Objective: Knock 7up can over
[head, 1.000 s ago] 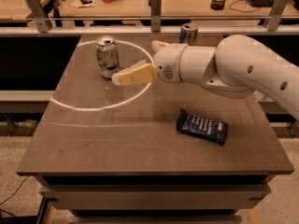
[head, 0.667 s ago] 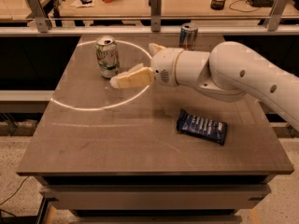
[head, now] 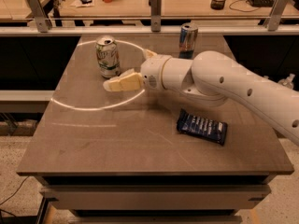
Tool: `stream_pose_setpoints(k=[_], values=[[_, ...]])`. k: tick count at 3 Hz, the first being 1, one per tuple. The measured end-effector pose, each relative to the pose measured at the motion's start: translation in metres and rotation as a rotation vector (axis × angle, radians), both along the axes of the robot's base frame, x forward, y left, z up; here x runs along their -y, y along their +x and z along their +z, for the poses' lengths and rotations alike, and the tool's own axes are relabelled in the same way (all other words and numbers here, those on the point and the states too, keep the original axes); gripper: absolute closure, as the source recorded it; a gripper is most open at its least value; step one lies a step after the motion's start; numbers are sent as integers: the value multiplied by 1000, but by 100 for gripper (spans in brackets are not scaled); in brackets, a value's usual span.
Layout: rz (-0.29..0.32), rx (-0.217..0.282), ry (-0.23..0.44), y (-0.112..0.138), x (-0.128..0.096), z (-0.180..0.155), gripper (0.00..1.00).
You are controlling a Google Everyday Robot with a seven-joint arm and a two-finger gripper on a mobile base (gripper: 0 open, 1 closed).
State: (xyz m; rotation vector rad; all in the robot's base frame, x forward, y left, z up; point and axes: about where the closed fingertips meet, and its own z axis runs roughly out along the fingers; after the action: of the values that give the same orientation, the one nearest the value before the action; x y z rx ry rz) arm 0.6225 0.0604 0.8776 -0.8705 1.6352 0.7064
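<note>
Cream tool (head: 117, 80) beside green-white 7up can (head: 108, 56)

Two cans stand on the tabletop (head: 93, 139): one 7up can (head: 108, 56), one blue-and-silver can (head: 188, 41). One dark packet (head: 202, 126) lies near right; one claw (head: 122, 81) hangs just beside the 7up can.

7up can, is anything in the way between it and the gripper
Nothing visible. The gripper hangs low just in front of the 7up can, with only bare table between them. The blue can at the back edge and the dark packet nearer the front are both off that line.
</note>
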Motion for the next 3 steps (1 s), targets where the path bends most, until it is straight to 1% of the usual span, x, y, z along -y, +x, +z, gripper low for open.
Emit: stream_pose_setpoints(k=[1, 3], values=[[-19, -13, 3, 15, -14, -7, 0], [-22, -8, 44, 40, -49, -9, 0]])
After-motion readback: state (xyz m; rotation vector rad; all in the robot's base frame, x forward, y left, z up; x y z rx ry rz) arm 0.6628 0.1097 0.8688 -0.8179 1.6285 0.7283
